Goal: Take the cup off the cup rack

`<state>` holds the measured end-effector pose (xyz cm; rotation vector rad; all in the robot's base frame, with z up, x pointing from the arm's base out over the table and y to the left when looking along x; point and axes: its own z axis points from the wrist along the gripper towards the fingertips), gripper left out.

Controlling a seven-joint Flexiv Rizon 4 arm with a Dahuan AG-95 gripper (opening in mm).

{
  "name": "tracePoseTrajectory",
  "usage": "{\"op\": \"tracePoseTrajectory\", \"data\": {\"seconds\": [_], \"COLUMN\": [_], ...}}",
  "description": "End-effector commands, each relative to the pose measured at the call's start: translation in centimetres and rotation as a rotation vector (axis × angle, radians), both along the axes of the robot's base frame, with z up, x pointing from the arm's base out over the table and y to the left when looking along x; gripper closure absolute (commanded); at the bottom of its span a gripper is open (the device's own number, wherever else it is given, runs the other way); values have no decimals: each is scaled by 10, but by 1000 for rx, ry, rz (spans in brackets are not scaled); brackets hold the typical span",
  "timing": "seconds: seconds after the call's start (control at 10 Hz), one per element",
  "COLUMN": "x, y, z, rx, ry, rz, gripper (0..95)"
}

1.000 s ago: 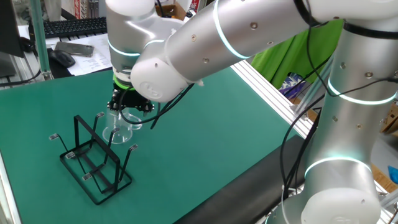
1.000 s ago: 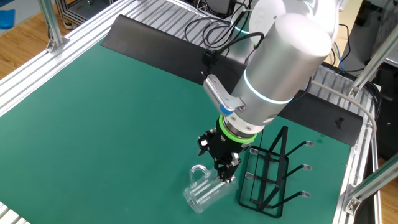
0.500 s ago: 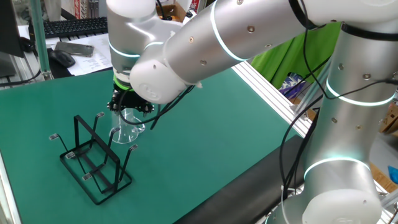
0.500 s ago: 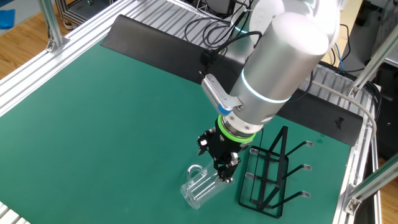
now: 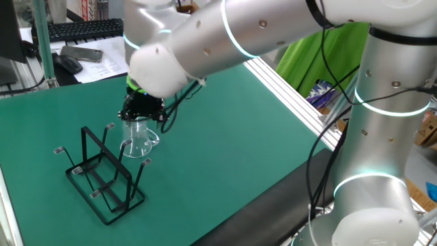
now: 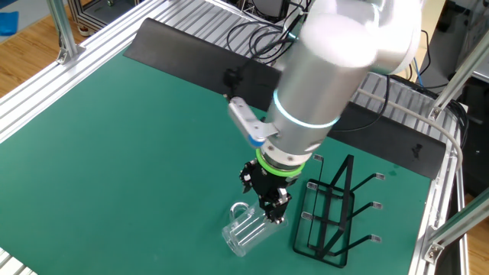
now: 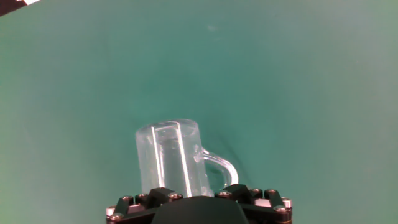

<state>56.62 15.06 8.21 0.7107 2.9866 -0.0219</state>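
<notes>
The clear glass cup [image 5: 138, 140] rests on the green mat, under my gripper and off the rack's pegs. In the other fixed view the cup [image 6: 245, 228] lies slanted, handle up, left of the black wire cup rack [image 6: 333, 212], and my gripper [image 6: 271, 209] is open at its rim end. The rack [image 5: 102, 176] stands upright to the cup's lower left, apart from it. In the hand view the cup [image 7: 170, 155] juts out from under my gripper [image 7: 196, 198] with its handle to the right.
A keyboard [image 5: 80, 29], a mouse [image 5: 68, 63] and papers lie beyond the mat's far left corner. Aluminium rails [image 6: 61, 84] border the mat. A black strip [image 6: 191, 47] and cables run along the far edge. Green mat [image 7: 280, 74] lies ahead of the cup.
The cup has moved a little away from the rack. The arm's wrist link has swung round above it. The rack has not moved.
</notes>
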Motion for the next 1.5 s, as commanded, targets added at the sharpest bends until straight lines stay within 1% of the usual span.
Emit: {"op": "tracePoseTrajectory", "data": {"seconds": [0.1,0.2,0.4,0.5,0.8,1.1,1.3,1.5], "x": [2,4,10,11,14,21,26,27], "y": [0,-1,-6,-11,-22,-29,-34,-36], "z": [0,2,6,7,5,7,9,9], "rx": [2,2,0,1,-5,2,6,5], "ry": [4,4,8,9,8,12,25,31], "rz": [8,12,28,37,64,61,63,49], "gripper": [570,760,760,950,950,950,950,950]}}
